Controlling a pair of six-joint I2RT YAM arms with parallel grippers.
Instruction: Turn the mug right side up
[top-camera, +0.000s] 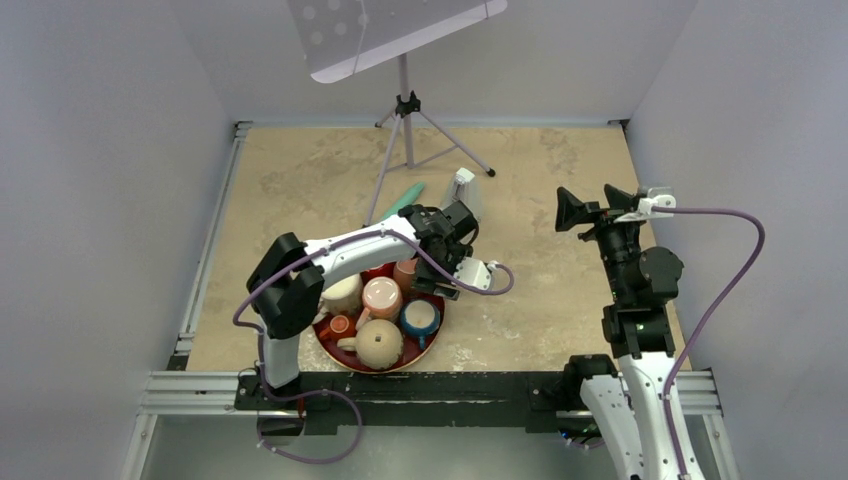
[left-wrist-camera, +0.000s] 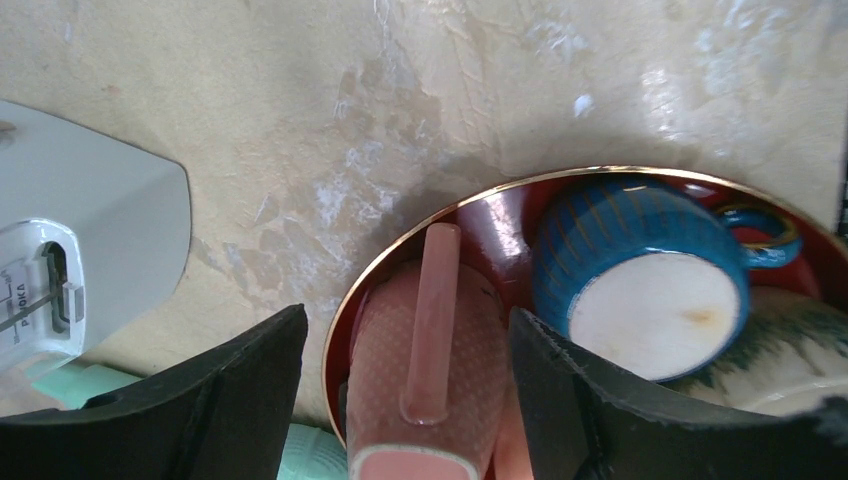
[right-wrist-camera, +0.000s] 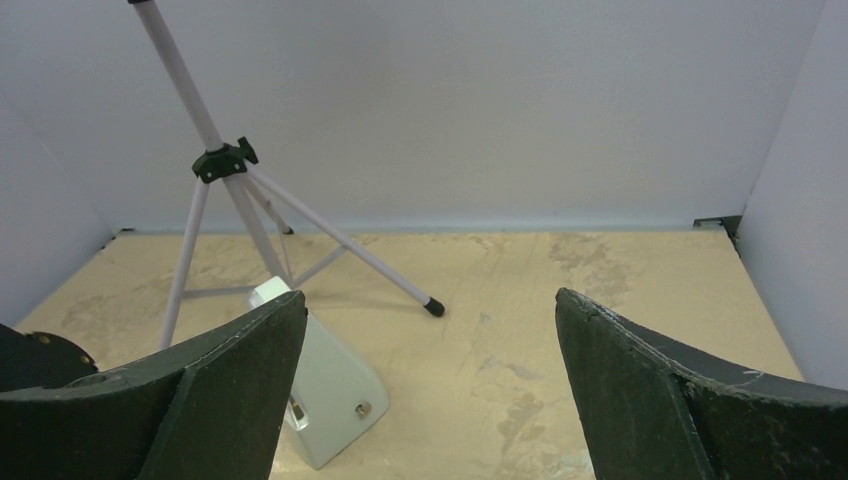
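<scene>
Pink mug (left-wrist-camera: 425, 390) lower centre, long axis up-down frame, handle facing camera; left jaws apart astride it; right jaws apart.

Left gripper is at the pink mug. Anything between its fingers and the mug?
Nothing visible does. The left gripper stands open astride the pink mug in the red tray, the mug's handle facing the wrist camera. The blue cup sits just beyond one finger, outside the gap rather than in it.
</scene>
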